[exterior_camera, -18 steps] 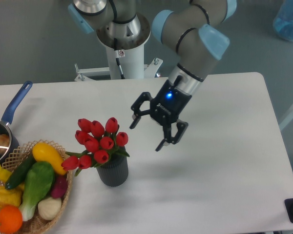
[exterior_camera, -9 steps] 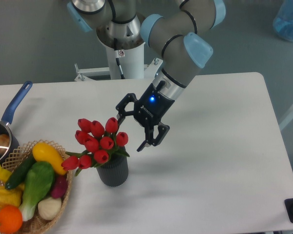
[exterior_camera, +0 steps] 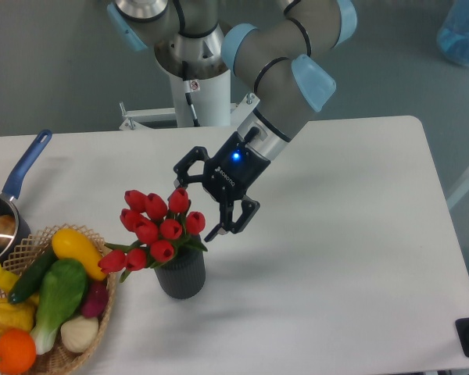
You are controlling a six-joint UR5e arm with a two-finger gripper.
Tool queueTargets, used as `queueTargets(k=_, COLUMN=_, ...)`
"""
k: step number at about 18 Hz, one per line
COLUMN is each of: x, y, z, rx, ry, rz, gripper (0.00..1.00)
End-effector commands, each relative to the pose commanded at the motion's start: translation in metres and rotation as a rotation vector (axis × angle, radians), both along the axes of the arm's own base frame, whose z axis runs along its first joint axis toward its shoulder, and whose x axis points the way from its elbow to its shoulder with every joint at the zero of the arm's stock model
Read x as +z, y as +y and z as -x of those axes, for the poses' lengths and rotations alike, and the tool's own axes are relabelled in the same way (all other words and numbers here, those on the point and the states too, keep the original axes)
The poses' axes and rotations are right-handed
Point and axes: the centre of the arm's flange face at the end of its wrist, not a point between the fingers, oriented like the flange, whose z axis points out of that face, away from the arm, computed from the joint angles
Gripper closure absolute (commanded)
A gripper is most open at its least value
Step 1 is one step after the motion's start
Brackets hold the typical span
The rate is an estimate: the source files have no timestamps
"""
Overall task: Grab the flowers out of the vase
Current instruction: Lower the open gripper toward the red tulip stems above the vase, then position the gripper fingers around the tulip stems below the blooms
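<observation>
White table [exterior_camera: 344, 234] with UR5e arm [exterior_camera: 277, 58] reaching down from the back toward the left. Wicker basket [exterior_camera: 102, 312] of vegetables and fruit at front-left edge, blue-handled pot [exterior_camera: 16, 183] behind it, partly cut off. Dark grey ribbed vase [exterior_camera: 181, 273] stands upright just right of basket. Red tulip flowers [exterior_camera: 158, 225] sit in the vase, buds spilling wider than its mouth. Gripper [exterior_camera: 197, 205] spread wide, holding nothing, just beside the upper right buds; one fingertip near the top bud, contact unclear.
</observation>
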Motion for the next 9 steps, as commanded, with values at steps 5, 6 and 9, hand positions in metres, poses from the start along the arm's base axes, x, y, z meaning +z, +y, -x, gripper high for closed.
queueTargets(k=5, x=-0.0076, y=0.004, z=0.0018, rx=-0.005, ry=-0.007, rz=0.006, gripper=0.0)
queueTargets(k=6, x=-0.0076, y=0.004, z=0.0018, rx=-0.005, ry=-0.008, rz=0.007, gripper=0.0)
queueTargets(k=9, x=-0.0062, y=0.0038, z=0.0031, rx=-0.004, ry=-0.005, rz=0.005, gripper=0.0)
